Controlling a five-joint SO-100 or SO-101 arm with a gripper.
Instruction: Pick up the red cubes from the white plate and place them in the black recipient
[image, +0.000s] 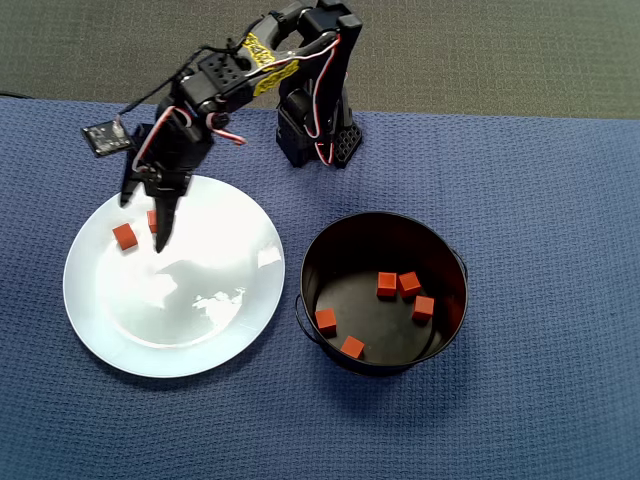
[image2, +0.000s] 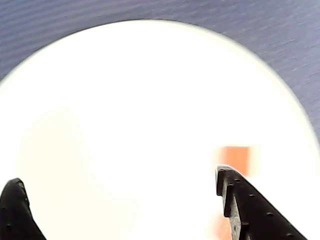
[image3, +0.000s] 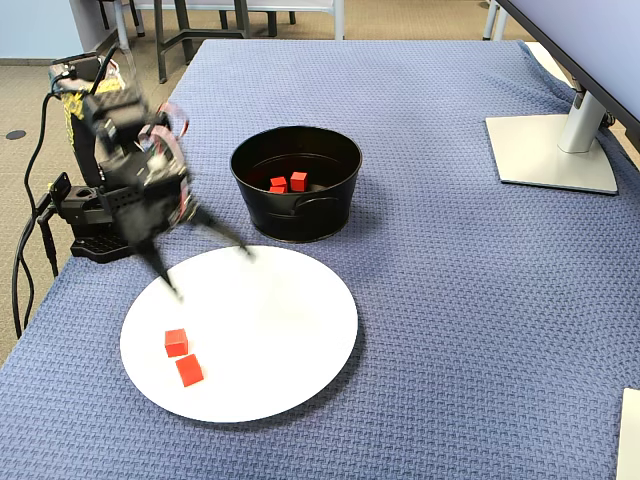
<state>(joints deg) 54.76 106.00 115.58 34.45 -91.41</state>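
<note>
1. Gripper (image3: 205, 258) spread wide above the plate's rim nearest the arm's base, nothing between the fingers; blurred in the fixed view.
2. In the wrist view, two dark toothed fingertips (image2: 245, 207) at the bottom corners, well apart, with washed-out white plate (image2: 150, 100) filling the gap.
3. In the overhead view, gripper (image: 145, 215) pointing down over the plate's upper left part, one finger (image: 162, 225) reaching onto the white surface.
4. Two red cubes on the white plate (image: 240, 320): one cube (image: 125, 236) near the left rim in the overhead view, just beside the finger but apart from it; a second cube (image: 152, 219) partly hidden behind the gripper.
5. Same pair in the fixed view, close together near the plate's lower left rim: one cube (image3: 176, 342) and another (image3: 189, 370) just below it.
6. In the wrist view, one pale orange cube (image2: 236, 159) just above the right fingertip, another orange patch low beside it, too blurred to tell more.
7. Black pot (image: 450, 330) just right of the plate in the overhead view, close to it but apart.
8. Five red cubes on the pot's floor: two touching near the middle (image: 387, 285), one at the right (image: 424, 307), two at the lower left (image: 326, 321).
9. Plate and pot both on a blue woven cloth (image: 540, 200) covering the table.
10. Arm's base (image: 318, 130) at the cloth's top edge in the overhead view.
</note>
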